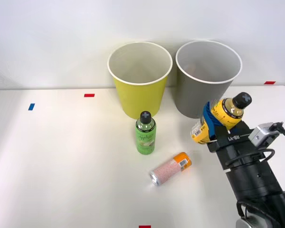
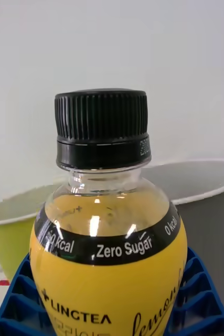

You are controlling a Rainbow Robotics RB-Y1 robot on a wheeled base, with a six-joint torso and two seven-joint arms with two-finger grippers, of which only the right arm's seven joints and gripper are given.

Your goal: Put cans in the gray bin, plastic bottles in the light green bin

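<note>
- Light green bin (image 1: 140, 78): target for the held bottle, well off to the left of the jaws; the green bottle (image 1: 146, 133) stands just in front of it, so a low carry could knock it over.
- Can (image 1: 170, 169): lies on its side on the table (image 1: 61, 156), left of and below the jaws; could roll if clipped.
- Gray bin (image 1: 208, 76): the nearer bin, just beyond the jaws; an early release lands there, the wrong bin.
- Right gripper (image 1: 213, 122): blue fingers (image 2: 17, 294) closed around the yellow Lingtea bottle (image 1: 223, 118), lifted and tilted, cap outward; it might slip.
</note>
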